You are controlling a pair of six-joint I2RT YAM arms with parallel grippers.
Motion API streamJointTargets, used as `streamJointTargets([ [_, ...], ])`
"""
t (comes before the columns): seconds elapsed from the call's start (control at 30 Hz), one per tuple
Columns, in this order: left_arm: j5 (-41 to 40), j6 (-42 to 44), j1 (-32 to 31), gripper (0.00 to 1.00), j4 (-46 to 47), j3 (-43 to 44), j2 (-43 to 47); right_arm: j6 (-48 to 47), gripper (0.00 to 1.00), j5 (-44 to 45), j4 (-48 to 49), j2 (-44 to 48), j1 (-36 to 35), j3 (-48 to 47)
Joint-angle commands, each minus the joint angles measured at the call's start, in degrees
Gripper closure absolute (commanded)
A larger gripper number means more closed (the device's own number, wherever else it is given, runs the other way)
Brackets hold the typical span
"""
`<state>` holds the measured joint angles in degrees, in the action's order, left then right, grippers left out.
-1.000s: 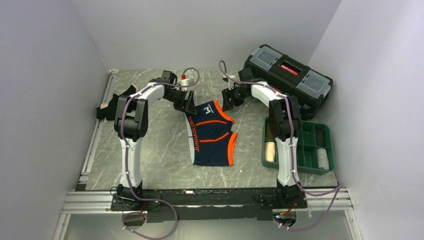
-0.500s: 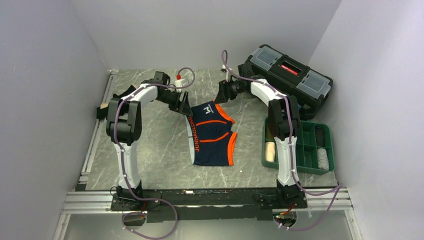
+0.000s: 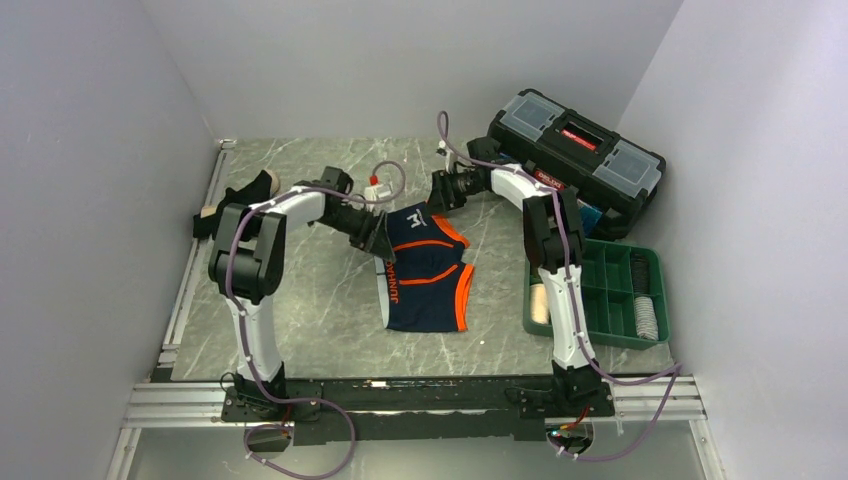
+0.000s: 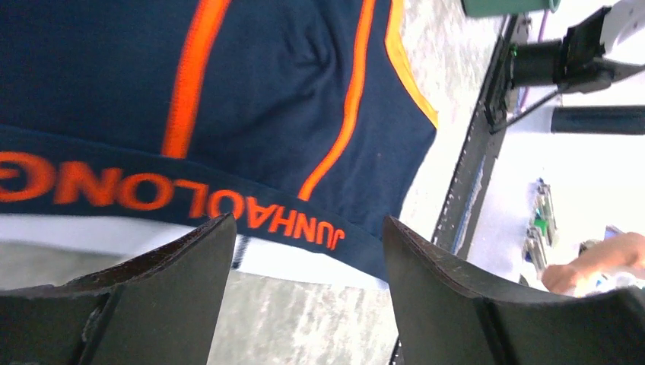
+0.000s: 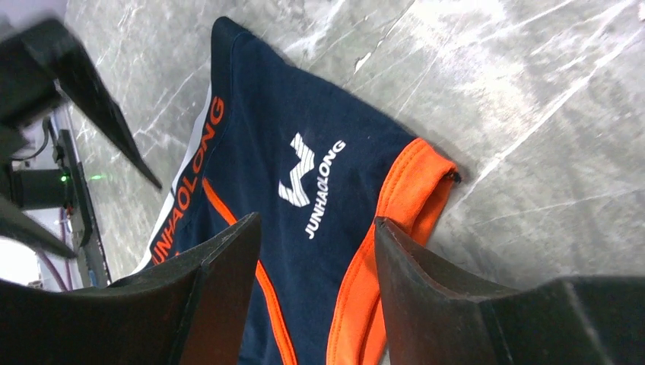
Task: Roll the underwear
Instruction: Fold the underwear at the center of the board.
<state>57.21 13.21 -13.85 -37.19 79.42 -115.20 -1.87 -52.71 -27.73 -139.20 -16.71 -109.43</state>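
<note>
The underwear (image 3: 425,270), navy with orange trim and an orange-lettered waistband, lies flat on the marble table. My left gripper (image 3: 378,238) stands open above the middle of the waistband. In the left wrist view its jaws (image 4: 308,228) frame the lettered band (image 4: 228,205) and hold nothing. At the far leg end, my right gripper (image 3: 440,195) is also open. Seen from the right wrist, the gripper (image 5: 316,228) hovers over the logo and the orange hem (image 5: 403,190) without gripping cloth.
A black toolbox (image 3: 578,150) with a red latch stands at the back right. A green compartment tray (image 3: 600,338) at the right holds a pale roll (image 3: 541,303) and a striped roll (image 3: 647,318). A dark bundle with a tan end (image 3: 240,195) lies by the left wall.
My left gripper has come nearer and slightly up, over the middle of the waistband. The right gripper has shifted slightly left at the far edge. The underwear has not moved.
</note>
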Motion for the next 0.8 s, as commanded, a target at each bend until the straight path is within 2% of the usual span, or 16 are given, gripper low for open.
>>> streamJointTargets([
  [0.0,3.47,1.89,-4.52,0.25,0.27,-2.30,1.19,-0.91,0.42,2.60,-2.14,-2.26,-0.43,-5.04],
  [0.13,4.43,1.56,-7.28,0.25,-0.05,-2.63,-0.19,-2.40,0.42,7.08,-4.27,-4.09,-0.44,-8.77],
  [0.27,1.08,1.62,-8.71,0.25,0.65,-3.22,-0.84,-4.50,0.41,8.94,-7.29,-6.09,-0.36,-13.05],
  [0.5,-2.67,3.88,-8.70,0.26,-2.27,-2.69,-1.03,-8.16,0.37,9.24,-10.19,-2.96,-0.10,-15.48],
  [0.6,-1.24,4.15,-7.84,0.25,-2.20,-2.11,0.99,-9.36,0.36,6.82,-10.21,1.14,-0.09,-12.94],
  [0.77,2.73,2.41,-3.11,0.25,-2.02,1.78,2.97,-10.26,0.34,3.94,-6.03,11.71,0.01,-2.65],
])
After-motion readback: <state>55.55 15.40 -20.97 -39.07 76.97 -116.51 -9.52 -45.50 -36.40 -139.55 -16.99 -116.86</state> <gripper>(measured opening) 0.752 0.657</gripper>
